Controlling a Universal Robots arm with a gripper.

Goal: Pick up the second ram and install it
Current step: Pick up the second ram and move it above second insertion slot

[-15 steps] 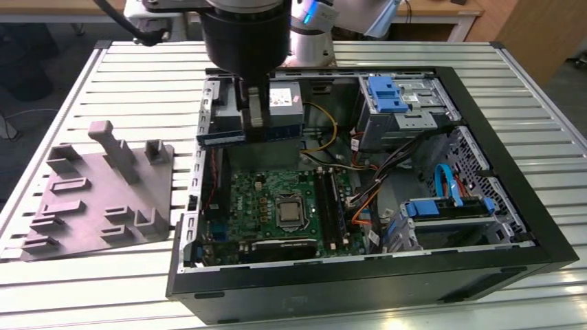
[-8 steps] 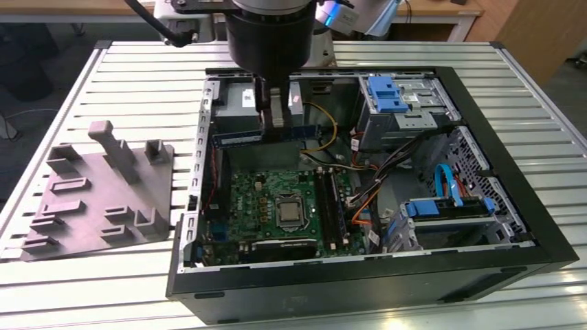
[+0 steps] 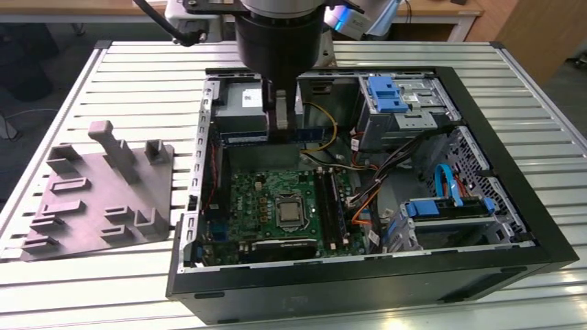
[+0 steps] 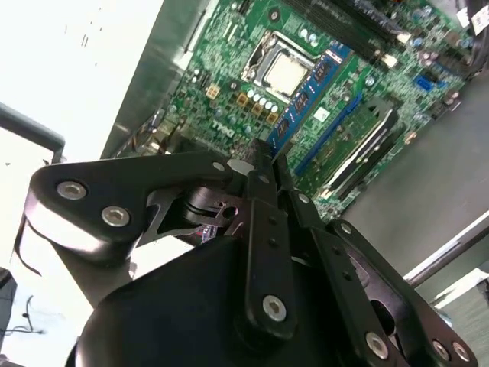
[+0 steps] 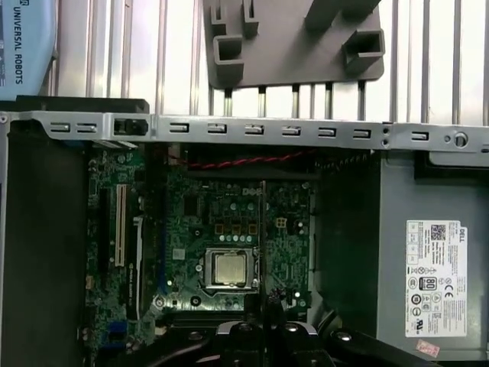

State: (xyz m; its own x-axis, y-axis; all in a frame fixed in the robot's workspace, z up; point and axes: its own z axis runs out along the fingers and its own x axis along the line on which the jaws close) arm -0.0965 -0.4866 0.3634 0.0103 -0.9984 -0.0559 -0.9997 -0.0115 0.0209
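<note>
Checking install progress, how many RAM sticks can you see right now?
1. The second ram is clamped in the gripper over the open case. Others may be hidden.

Matt plastic plate (image 3: pixel 96 196); ribbed metal table (image 3: pixel 137 75)

Looks like a robotics lab or test workshop to me, not anybody's home. The bench is one of those slatted aluminium tables (image 3: pixel 119 75), there's an industrial robot arm (image 3: pixel 280 34) hanging over it, and a desktop PC case (image 3: pixel 367 289) lies on its side with the panel off and the motherboard (image 3: pixel 275 199) bare. Next to it sits a grey fixture plate (image 3: pixel 101 199) with moulded holders. Plain wooden desks (image 3: pixel 431 14) stand at the back, office-style.
</note>
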